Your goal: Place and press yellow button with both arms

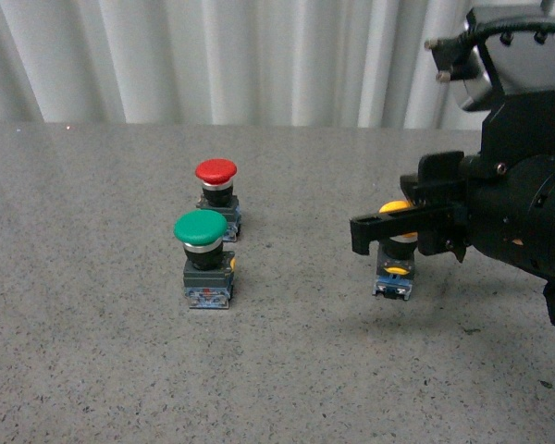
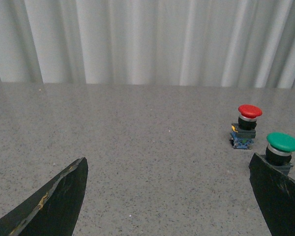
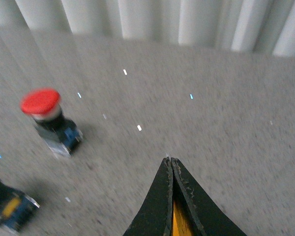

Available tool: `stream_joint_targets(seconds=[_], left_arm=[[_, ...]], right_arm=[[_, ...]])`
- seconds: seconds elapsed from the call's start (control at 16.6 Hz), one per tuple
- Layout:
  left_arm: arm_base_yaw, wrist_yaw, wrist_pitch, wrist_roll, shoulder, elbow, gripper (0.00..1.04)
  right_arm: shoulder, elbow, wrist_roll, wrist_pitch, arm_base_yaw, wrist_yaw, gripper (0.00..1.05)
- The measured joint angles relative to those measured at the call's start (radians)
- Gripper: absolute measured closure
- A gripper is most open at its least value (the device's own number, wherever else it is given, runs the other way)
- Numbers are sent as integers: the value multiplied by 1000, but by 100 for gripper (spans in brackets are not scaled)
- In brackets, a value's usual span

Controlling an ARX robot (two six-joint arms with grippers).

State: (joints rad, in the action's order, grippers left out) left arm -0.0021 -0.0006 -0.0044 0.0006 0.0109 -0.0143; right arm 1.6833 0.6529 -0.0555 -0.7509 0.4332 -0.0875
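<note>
While closed right fingers (image 1: pixel 393 229) press down on yellow button (image 1: pixel 394 268) at table (image 1: pixel 92 351), left fingers (image 2: pixel 54 196) spread wide, empty

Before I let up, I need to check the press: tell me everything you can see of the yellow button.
The yellow button is under the closed right gripper, whose black fingers cross over the yellow mushroom cap. Only slivers of the cap show. Below are a yellow tab and a blue-grey base. It stands roughly upright, base down by the speckled grey table; contact cannot be told. In the right wrist view only a yellow strip shows between the closed fingers.
</note>
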Motion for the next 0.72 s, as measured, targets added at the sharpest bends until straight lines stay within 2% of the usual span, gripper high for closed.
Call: stream_joint_targets(seconds=[0.06, 0.12, 0.36, 0.54, 0.6, 0.66, 0.72], left_arm=[[0, 0, 0, 0, 0, 0, 7], [0, 0, 0, 0, 0, 0, 7], [0, 0, 0, 0, 0, 0, 7], [0, 0, 0, 0, 0, 0, 7], [0, 0, 0, 0, 0, 0, 7], [0, 1, 0, 0, 0, 0, 7], [0, -1, 0, 0, 0, 0, 7]], right_arm=[[-69, -10, -80, -140, 6, 22, 103], [-133, -10, -125, -190, 6, 24, 103], [-248, -82, -186, -154, 31, 17, 103], [-488, -179, -213, -50, 59, -11, 103], [-558, -183, -185, 51, 80, -119, 103], [-698, -245, -92, 175, 53, -267, 103], [-763, -285, -64, 227, 26, -296, 103]])
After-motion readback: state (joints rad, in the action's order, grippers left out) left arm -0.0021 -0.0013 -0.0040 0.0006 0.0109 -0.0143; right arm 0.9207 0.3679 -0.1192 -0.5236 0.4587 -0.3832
